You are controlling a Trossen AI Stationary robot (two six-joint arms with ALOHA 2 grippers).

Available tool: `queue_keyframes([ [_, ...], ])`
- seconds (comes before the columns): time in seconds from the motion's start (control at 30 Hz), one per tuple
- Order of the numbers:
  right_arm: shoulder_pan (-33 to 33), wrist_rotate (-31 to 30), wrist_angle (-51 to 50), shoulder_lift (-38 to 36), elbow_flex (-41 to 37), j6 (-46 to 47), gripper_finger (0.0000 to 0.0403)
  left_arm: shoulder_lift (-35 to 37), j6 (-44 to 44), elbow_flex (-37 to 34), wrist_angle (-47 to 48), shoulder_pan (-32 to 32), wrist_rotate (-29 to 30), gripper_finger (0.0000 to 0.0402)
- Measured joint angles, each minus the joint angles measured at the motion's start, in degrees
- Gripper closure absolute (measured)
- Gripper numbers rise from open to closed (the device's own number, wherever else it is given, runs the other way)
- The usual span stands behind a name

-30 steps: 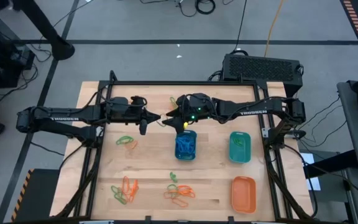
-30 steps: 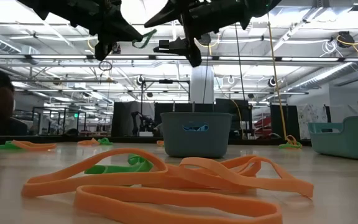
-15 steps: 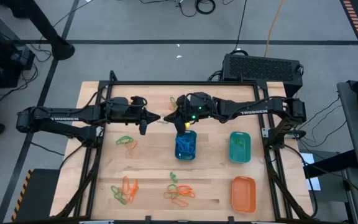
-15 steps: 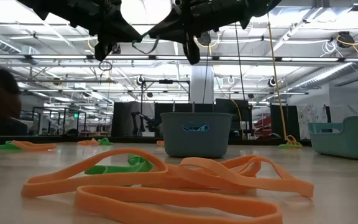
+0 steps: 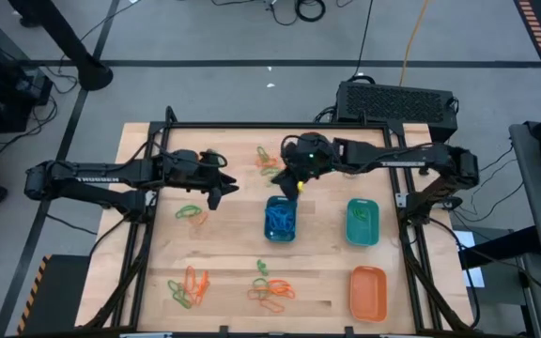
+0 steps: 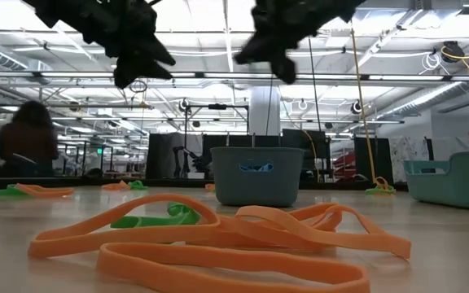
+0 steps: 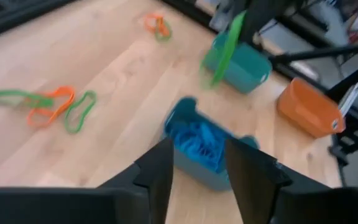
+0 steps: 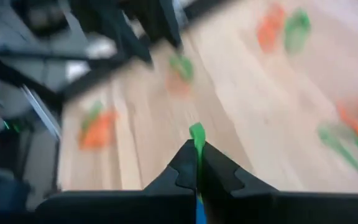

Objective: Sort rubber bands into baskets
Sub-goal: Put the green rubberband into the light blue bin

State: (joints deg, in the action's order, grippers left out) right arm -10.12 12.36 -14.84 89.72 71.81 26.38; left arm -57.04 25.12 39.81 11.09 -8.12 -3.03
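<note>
My right gripper (image 8: pixel 196 149) is shut on a green rubber band (image 7: pixel 229 38), high above the table just beyond the far end of the blue basket (image 5: pixel 281 218). My left gripper (image 7: pixel 197 150) stands open and holds nothing, up in the air left of that basket (image 7: pixel 204 142), which is full of blue bands. The teal basket (image 5: pixel 363 222) and the orange basket (image 5: pixel 368 291) stand on the table's right side. Loose green and orange bands (image 5: pixel 191 213) lie on the wood. My right gripper pinches the green rubber band between its two shut fingers, and a short piece of it (image 8: pixel 196 133) sticks out past the fingertips. The rest of the band (image 7: pixel 224 59) hangs slack below the gripper, lifted clear of the table.
More green and orange bands lie in heaps at the near left (image 5: pixel 188 286), the near middle (image 5: pixel 270 289) and the far middle (image 5: pixel 266 158). A black frame (image 5: pixel 148 225) runs around the wooden top. A person (image 6: pixel 27 138) shows in the room behind.
The green band has passed from my left gripper to my right. My right gripper shut on it while the left still held it, then the left opened and let go. My right gripper has gone toward the table's right side with the band.
</note>
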Motion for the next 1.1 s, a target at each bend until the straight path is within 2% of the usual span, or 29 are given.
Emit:
queue_keyframes([
  [0.3, 2.29, -0.28, -40.32, -6.11, -0.08, 1.61, 0.0403, 0.0, -0.05, 0.0, 2.8, -0.04, -1.29, 0.0241],
  [0.4, 3.68, -0.61, -48.14, -6.7, -2.19, 3.45, 0.0403, 0.0, -0.07, 0.0, 2.78, -0.04, -1.21, 0.0241],
  [0.8, 6.48, 1.29, -48.51, -13.99, -21.96, 17.51, 0.0402, 0.0, -0.13, 0.0, 2.82, -0.04, 0.85, 0.0241],
  [0.97, 6.48, 1.32, -48.37, -14.11, -24.75, 20.97, 0.0396, 0.0, -0.15, 0.0, 2.8, -0.04, 2.64, 0.0241],
  [1.1, 6.48, 1.31, -48.29, -14.11, -24.85, 20.55, 0.037, 0.0, -0.15, 0.0, 2.82, -0.04, 2.69, 0.0241],
])
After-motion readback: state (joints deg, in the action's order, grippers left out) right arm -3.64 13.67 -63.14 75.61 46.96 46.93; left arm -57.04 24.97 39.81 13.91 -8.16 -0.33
